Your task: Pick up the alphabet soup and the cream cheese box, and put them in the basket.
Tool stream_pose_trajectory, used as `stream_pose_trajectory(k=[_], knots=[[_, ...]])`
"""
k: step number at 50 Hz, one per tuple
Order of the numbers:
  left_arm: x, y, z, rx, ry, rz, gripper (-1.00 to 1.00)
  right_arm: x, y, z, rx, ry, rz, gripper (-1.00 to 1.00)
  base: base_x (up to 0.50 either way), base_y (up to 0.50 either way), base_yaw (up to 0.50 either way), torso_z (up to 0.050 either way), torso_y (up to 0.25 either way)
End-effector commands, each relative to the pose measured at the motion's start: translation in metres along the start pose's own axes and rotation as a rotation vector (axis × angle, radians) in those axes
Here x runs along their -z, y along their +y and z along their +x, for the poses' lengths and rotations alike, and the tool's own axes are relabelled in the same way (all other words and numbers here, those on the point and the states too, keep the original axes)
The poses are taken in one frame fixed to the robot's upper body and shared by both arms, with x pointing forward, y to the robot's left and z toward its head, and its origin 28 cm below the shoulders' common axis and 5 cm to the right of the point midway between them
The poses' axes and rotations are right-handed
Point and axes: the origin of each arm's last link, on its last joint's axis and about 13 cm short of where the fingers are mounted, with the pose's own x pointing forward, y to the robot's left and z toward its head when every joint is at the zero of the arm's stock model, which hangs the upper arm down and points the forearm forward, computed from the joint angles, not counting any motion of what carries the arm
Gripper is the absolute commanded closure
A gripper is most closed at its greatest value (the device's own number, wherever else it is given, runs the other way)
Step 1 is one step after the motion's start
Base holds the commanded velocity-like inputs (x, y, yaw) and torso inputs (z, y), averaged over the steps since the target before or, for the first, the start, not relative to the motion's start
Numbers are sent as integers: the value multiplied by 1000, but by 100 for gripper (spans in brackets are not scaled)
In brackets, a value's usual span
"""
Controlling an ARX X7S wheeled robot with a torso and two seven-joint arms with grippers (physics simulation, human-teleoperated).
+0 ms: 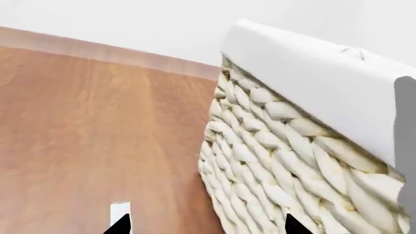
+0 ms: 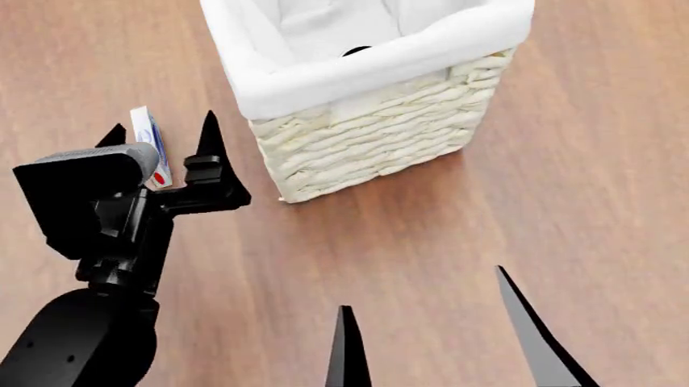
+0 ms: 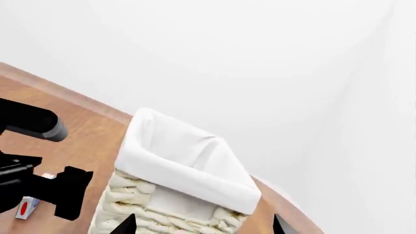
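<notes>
Cream cheese box (image 2: pixel 152 147): stands on edge on the wood floor (image 2: pixel 431 242), left of the basket, between my left fingertips in the head view; also shows in the right wrist view (image 3: pixel 26 207), behind the left arm.
Left gripper (image 2: pixel 161 133): released, jaws spread, one tip each side of the box; no contact that I can confirm. Spread like this because it looks lined up to pinch the thin box across its flat faces.
Basket (image 2: pixel 366 133): far centre, just right of the left gripper; cloth liner folded over the rim; wicker wall fills the right part of the left wrist view (image 1: pixel 286 161), so the claw sits very near it.
Alphabet soup: no label visible anywhere; a dark rounded shape shows inside the liner (image 2: pixel 357 51), cannot tell what it is.
Right gripper (image 2: pixel 425 334): released, holding nothing, near side, well apart from the basket; looks parked out of the way.
Step, my guess: closing on the box.
Risk: box is thin and upright, a bump from one tip could knock it over; basket wall close by limits room.
</notes>
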Motion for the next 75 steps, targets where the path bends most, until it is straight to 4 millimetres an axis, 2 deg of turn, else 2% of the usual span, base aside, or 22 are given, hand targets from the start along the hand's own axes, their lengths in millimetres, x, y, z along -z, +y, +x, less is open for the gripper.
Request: stream_pose_trajectory(k=[1, 8, 17, 22, 36, 52, 75], knots=[[9, 3, 22, -71, 11, 45, -100, 0, 0, -3, 4, 5, 1, -100, 0, 0, 0, 0, 0], [9, 4, 27, -95, 0, 65, -100, 0, 0, -4, 11, 5, 5, -100, 0, 0, 0, 0, 0], [30, 10, 30, -146, 29, 113, -100, 1, 0, -5, 10, 9, 8, -100, 0, 0, 0, 0, 0], [30, 9, 30, -146, 33, 118, -100, 1, 0, -5, 13, 10, 10, -100, 0, 0, 0, 0, 0], [49, 17, 33, -207, 50, 188, -100, -2, -2, -5, 24, 7, 10, -100, 0, 0, 0, 0, 0], [53, 21, 37, -282, 64, 211, -100, -8, -6, -4, 29, 3, 6, -100, 0, 0, 0, 0, 0], [64, 23, 30, -289, 92, 275, -100, -2, -5, -9, 40, 11, 9, -100, 0, 0, 0, 0, 0]])
